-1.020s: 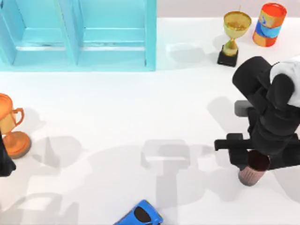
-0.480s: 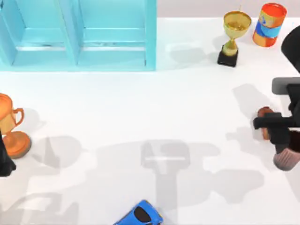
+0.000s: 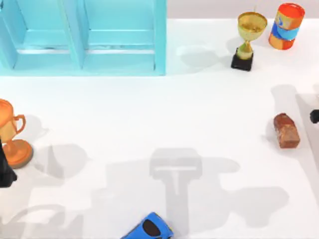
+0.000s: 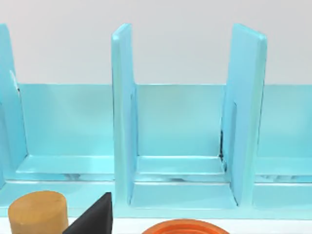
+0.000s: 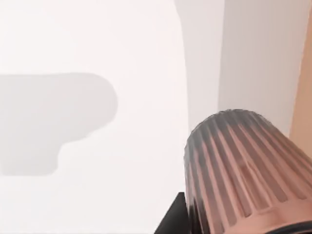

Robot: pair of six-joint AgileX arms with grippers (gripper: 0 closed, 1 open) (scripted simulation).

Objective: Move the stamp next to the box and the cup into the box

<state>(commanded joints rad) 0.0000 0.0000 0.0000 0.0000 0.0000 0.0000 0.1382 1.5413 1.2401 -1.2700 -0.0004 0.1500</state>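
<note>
The stamp (image 3: 286,130), a reddish-brown speckled block, lies on the white table near the right edge, far from the blue box (image 3: 82,37) at the back left. In the right wrist view the ribbed copper-brown cup (image 5: 243,165) hangs close up above the table, with my right gripper (image 5: 214,223) shut on it and one black finger (image 5: 171,220) beside its wall. A small black piece of my right arm (image 3: 315,116) shows at the table's right edge. My left gripper (image 3: 5,172) is parked at the left edge, beside the orange trophy.
An orange trophy (image 3: 12,134) stands at the left edge. A gold trophy (image 3: 247,40) and an orange-and-blue can (image 3: 286,25) stand at the back right. A blue toy car (image 3: 148,228) lies at the front. The box's open compartments (image 4: 178,146) face the left wrist camera.
My right arm has swung to the right and almost out of the top view, taking the cup with it. The stamp it covered now lies in plain sight.
</note>
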